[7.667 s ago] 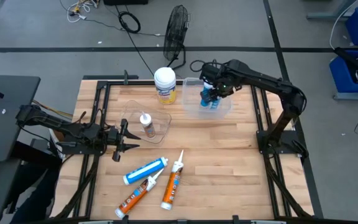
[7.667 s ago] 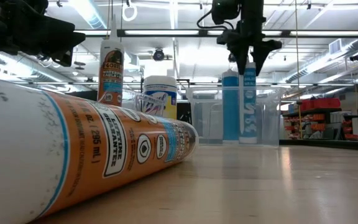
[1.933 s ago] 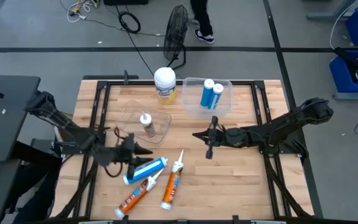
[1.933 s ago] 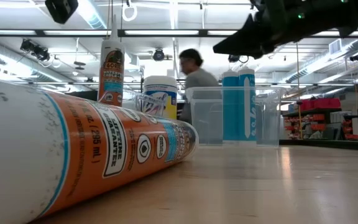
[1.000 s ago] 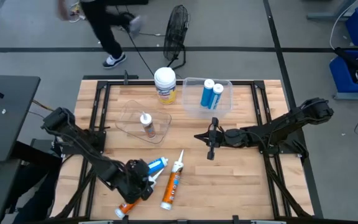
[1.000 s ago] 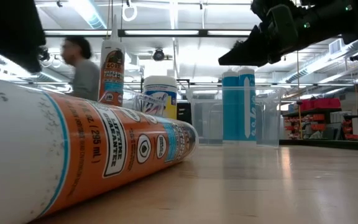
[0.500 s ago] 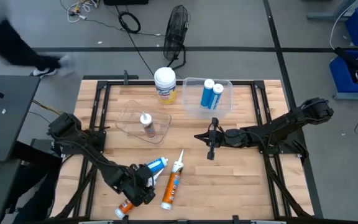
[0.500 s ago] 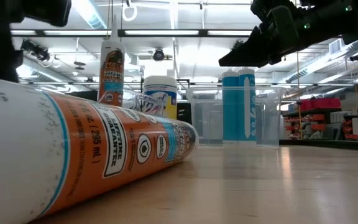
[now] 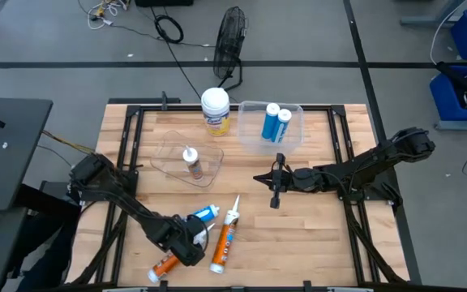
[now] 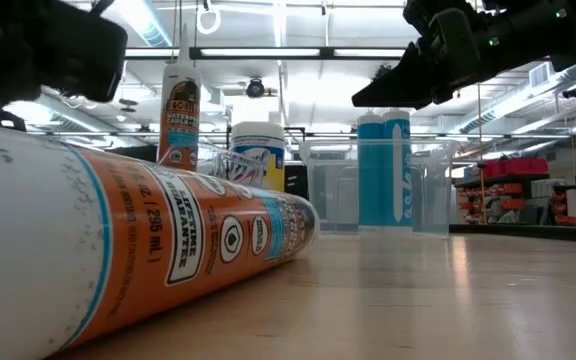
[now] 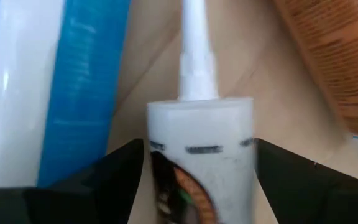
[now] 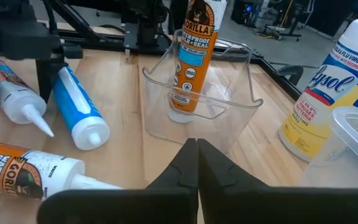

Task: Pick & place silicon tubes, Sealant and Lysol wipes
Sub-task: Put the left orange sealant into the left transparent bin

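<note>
My left pincer (image 9: 186, 246) has dropped lower, its fingers apart astride the orange-labelled white-nozzled cartridge (image 11: 201, 158). I'd centre it before squeezing. My right pincer (image 9: 275, 180) hovers together. The yellow-labelled white-lidded Lysol wipes canister (image 9: 215, 111) stands well beyond the left pincer, at the worktop's (image 9: 314, 235) far edge.

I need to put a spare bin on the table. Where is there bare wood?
Bare wood lies at the front right of the table, beyond the orange cartridges. The back is crowded: Lysol wipes, clear bin, clear container.
</note>
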